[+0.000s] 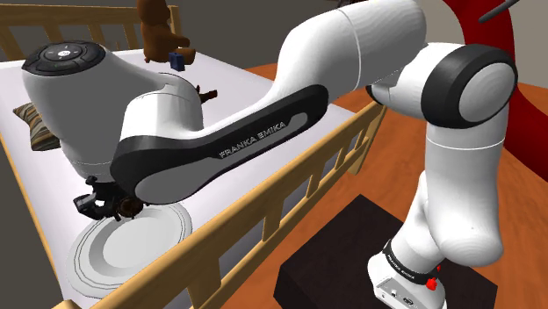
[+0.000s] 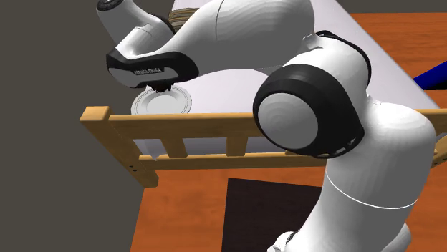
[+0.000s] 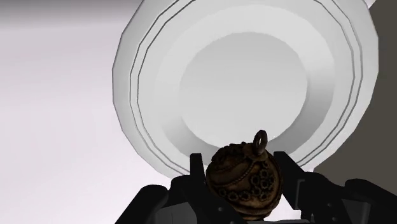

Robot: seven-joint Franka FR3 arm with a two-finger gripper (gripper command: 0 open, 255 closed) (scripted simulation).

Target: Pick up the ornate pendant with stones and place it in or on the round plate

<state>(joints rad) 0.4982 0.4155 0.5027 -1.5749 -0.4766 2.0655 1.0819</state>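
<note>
Since the pendant was a rounded, knobbly brown thing with only a small loop at its top, it looked likely to roll once let go. A release from any height could have sent it over the shallow rim of the round plate and onto the white bed surface. The wrist view placed it over the rim on the gripper's side, not over the flat middle, so opening there risked a landing on the sloped edge and a slide outward. How high it hung above the plate could not be told with certainty. The wooden rail ran close beside the plate, and an arm lowering carelessly might have brushed it. A light grip on so uneven a surface might also have let the pendant twist or slip out early. The gripper was closed partway, its two black fingers clamped on either side of the pendant and touching nothing else. In the shoulder view it hung just over the plate's edge, clear of the bed.
</note>
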